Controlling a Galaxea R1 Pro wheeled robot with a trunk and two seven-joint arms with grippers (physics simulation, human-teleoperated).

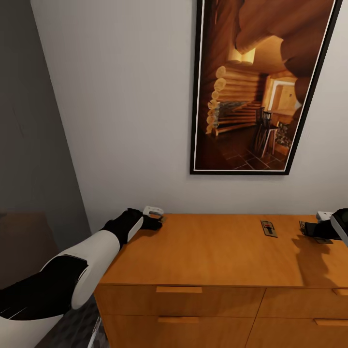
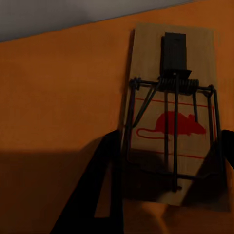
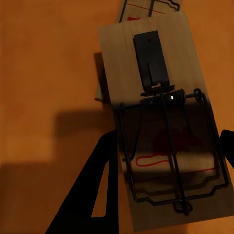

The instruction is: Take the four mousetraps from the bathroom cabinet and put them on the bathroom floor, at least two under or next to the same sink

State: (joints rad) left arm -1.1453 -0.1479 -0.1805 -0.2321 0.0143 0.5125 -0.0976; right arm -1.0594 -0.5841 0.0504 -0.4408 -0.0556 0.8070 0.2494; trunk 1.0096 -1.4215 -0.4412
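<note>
The orange-brown cabinet (image 1: 212, 256) stands against the wall below me. At its back left corner my left gripper (image 1: 157, 221) is shut on a mousetrap (image 1: 162, 219). In the left wrist view that mousetrap (image 2: 170, 97), printed with a red mouse, sits between the dark fingers (image 2: 105, 185) of the left gripper (image 2: 170, 146). Another mousetrap (image 1: 269, 228) lies flat mid-top. At the right, my right gripper (image 1: 309, 228) is shut on a mousetrap (image 3: 161, 97) that casts an offset shadow on the wood. The edge of another mousetrap (image 3: 148, 6) shows beyond it.
A large framed picture of a log cabin interior (image 1: 261, 87) hangs on the pale wall above the cabinet. Drawer fronts with slim handles (image 1: 179, 290) face me. A dark doorway or wall (image 1: 34, 145) lies to the left, with patterned floor (image 1: 82, 328) beside the cabinet.
</note>
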